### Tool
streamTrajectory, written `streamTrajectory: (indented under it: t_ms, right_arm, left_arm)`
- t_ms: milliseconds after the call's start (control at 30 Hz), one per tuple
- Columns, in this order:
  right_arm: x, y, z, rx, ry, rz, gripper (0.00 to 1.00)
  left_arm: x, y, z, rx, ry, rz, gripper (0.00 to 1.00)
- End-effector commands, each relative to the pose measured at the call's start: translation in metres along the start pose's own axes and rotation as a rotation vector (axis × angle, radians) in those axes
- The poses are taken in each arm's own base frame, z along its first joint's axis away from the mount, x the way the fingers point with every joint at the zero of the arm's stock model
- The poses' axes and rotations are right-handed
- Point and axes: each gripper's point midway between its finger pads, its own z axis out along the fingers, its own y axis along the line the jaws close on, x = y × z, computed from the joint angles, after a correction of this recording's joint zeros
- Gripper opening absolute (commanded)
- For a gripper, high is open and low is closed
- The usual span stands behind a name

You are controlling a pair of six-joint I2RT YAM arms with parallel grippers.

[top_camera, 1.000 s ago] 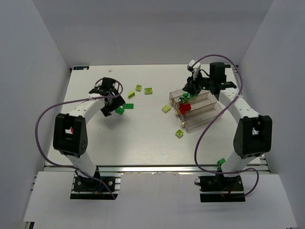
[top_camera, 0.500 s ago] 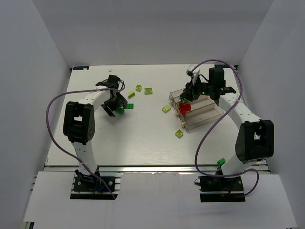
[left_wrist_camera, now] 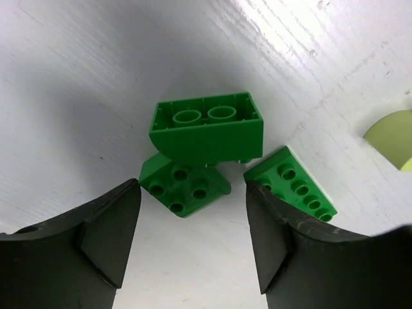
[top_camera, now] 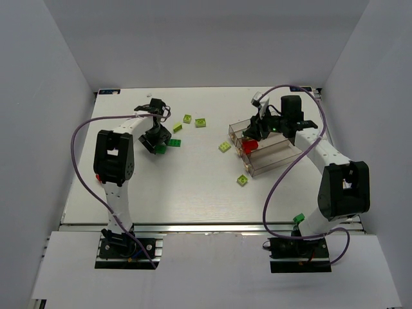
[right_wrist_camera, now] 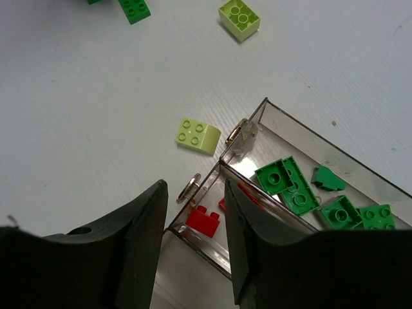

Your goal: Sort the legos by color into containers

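Note:
My left gripper [left_wrist_camera: 193, 241] is open and empty, low over the table, and shows in the top view [top_camera: 157, 140] left of centre. Just ahead of its fingertips lie three dark green legos: an upturned block [left_wrist_camera: 206, 129], a small square brick [left_wrist_camera: 185, 183] partly between the jaws, and a flat plate [left_wrist_camera: 291, 185]. My right gripper [right_wrist_camera: 193, 238] is open and empty above the back left part of the clear stepped tray [right_wrist_camera: 302, 125]. One bin holds red bricks [right_wrist_camera: 203, 221], the adjoining one several green bricks [right_wrist_camera: 286, 183]. The tray [top_camera: 273, 162] sits right of centre.
Lime bricks lie loose on the table: three at the back [top_camera: 187, 118] [top_camera: 201, 122], one beside the tray's left end [top_camera: 224, 147] [right_wrist_camera: 198, 136], one in front of it [top_camera: 242, 181]. A green brick [top_camera: 299, 219] sits by the right arm's base.
The left arm's elbow has swung up and inward, and its gripper has settled over the green bricks. The right gripper has shifted slightly over the tray's left end.

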Motion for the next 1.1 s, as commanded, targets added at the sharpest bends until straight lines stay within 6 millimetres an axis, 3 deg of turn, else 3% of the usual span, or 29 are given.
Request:
streamTrajectory:
  t_ms: [0, 233, 400, 600, 667, 700, 800, 900, 1000, 1067]
  right_arm:
    - [-0.02, 0.003, -0.009, 0.009, -0.052, -0.04, 0.47]
    - [-0.016, 0.005, -0.008, 0.003, -0.046, -0.034, 0.46]
    - [-0.015, 0.006, -0.008, 0.0, -0.046, -0.033, 0.47]
    - [-0.015, 0.007, -0.009, -0.001, -0.047, -0.033, 0.47]
    - [-0.015, 0.008, -0.009, -0.003, -0.046, -0.033, 0.47]
    - [-0.015, 0.008, -0.01, -0.003, -0.044, -0.035, 0.47]
    - [-0.016, 0.011, -0.012, -0.009, -0.045, -0.04, 0.47]
    - [-0.016, 0.014, -0.013, -0.023, -0.04, -0.042, 0.54]
    - [-0.016, 0.016, -0.017, -0.023, -0.033, -0.064, 0.58]
    - [-0.02, 0.017, -0.021, -0.013, -0.04, -0.084, 0.56]
  left_arm:
    - [-0.015, -0.002, -0.003, -0.012, -0.044, -0.021, 0.76]
    - [-0.019, 0.003, 0.006, -0.032, -0.042, -0.039, 0.73]
    - [-0.019, 0.005, 0.007, -0.029, -0.034, -0.038, 0.5]
    - [-0.011, 0.008, 0.004, -0.007, -0.014, -0.013, 0.29]
    - [-0.007, 0.009, 0.001, 0.009, -0.003, 0.013, 0.16]
    - [-0.006, 0.012, -0.005, 0.019, -0.003, 0.036, 0.09]
    - [-0.002, 0.014, -0.024, 0.07, -0.006, 0.075, 0.01]
    - [0.005, 0.005, -0.046, 0.171, 0.0, 0.15, 0.0]
    - [0.016, -0.018, -0.078, 0.355, -0.01, 0.238, 0.0]
    - [0.025, -0.045, -0.107, 0.545, -0.037, 0.298, 0.0]
